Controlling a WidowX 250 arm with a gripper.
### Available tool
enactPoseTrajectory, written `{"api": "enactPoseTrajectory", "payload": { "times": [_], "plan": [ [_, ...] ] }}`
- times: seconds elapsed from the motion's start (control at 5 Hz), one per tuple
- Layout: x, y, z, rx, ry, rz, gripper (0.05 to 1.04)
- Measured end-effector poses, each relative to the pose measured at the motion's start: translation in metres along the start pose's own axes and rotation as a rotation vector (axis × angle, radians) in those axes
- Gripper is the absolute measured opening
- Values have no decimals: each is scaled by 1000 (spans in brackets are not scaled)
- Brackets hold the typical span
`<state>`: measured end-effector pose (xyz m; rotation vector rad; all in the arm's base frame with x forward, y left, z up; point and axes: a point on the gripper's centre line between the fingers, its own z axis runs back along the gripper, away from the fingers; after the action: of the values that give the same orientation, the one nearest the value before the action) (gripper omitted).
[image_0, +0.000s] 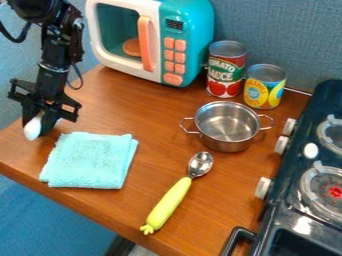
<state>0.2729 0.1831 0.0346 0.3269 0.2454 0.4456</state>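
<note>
My gripper (38, 125) looks clamped on the white egg-shaped thing (32, 129), near the blue cloth (90, 161). Grasp looks done, release isn't. Can't tell if it's touching the counter (143, 120).

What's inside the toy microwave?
A round orange plate is inside the toy microwave. The orange door handle covers part of the view, so I can't see what's behind it.

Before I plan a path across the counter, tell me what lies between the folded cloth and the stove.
The camera view shows the spoon lying between the cloth and the stove, its metal bowl toward the pot.
</note>
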Motion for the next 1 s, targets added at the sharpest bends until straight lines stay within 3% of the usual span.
{"api": "enactPoseTrajectory", "payload": {
  "times": [0.2,0.6,0.8,1.0],
  "plan": [
    [1,3,-4,-33,-8,11,370],
    [3,-5,-6,-134,-19,0,961],
    [-1,-10,-9,-196,-21,11,1009],
    [1,-5,34,-259,-162,32,1005]
  ]
}}
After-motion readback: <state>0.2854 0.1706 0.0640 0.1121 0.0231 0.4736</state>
